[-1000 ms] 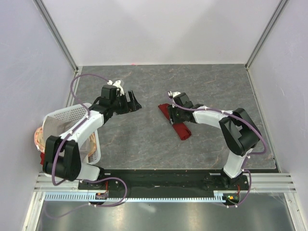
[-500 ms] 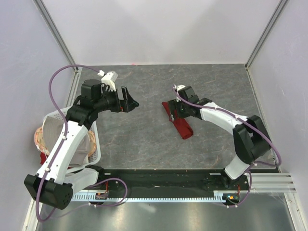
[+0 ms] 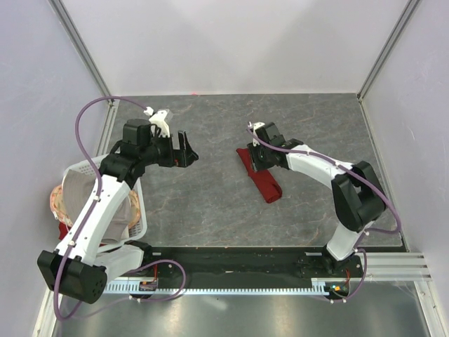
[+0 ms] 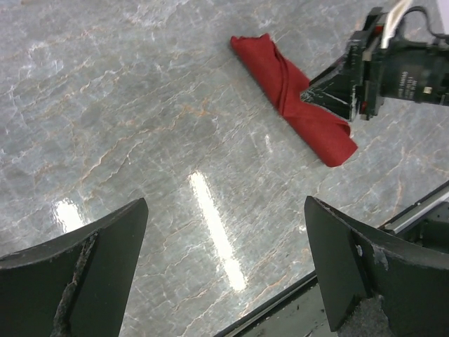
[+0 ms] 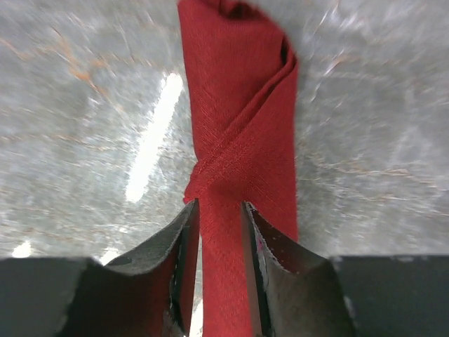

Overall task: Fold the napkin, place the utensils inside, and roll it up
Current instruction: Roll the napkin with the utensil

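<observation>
The dark red napkin [image 3: 262, 180] lies rolled into a narrow strip on the grey stone table, slanting from far left to near right. It also shows in the left wrist view [image 4: 295, 105] and the right wrist view [image 5: 238, 105]. My right gripper [image 3: 261, 160] [image 5: 219, 205] is above the roll's far half. Its jaws stand close together with nothing between them. My left gripper [image 3: 184, 147] [image 4: 224, 210] hangs wide open over bare table, well left of the napkin, holding nothing. The utensils are hidden from view.
A white mesh basket [image 3: 84, 175] with a grey-beige cloth [image 3: 121, 210] in it stands at the left edge under the left arm. A black rail [image 3: 238, 260] runs along the near edge. Walls close the table at the back and sides.
The left arm has pulled back to the left and risen, its jaws wider. The right gripper opened, shifted slightly toward the roll's far end, then narrowed above the napkin, which now lies straighter.
</observation>
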Robot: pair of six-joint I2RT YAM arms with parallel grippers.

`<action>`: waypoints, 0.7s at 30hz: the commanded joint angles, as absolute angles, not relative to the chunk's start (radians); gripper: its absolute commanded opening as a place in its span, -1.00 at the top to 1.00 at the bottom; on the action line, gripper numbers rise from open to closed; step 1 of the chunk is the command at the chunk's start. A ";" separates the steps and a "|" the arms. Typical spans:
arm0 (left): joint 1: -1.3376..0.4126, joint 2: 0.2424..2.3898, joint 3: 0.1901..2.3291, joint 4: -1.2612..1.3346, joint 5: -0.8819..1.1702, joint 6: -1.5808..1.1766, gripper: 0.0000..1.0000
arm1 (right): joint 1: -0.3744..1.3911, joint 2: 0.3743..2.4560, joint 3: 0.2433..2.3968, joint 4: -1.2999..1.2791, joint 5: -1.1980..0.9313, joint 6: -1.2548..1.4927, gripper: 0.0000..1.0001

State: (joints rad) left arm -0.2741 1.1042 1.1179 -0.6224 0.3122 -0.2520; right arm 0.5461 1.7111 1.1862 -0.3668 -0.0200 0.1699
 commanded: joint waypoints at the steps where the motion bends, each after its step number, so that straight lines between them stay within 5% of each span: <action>1: -0.265 1.095 1.089 -0.581 0.285 -0.201 -0.99 | 0.546 1.756 1.166 -0.344 -0.058 0.186 0.26; 15: -0.253 1.100 1.060 -0.568 0.287 -0.199 -1.00 | 0.546 1.827 1.140 -0.311 -0.077 0.209 0.28; 21: -0.239 1.089 1.058 -0.558 0.285 -0.218 -1.00 | 0.545 1.738 1.163 -0.339 -0.118 0.190 0.01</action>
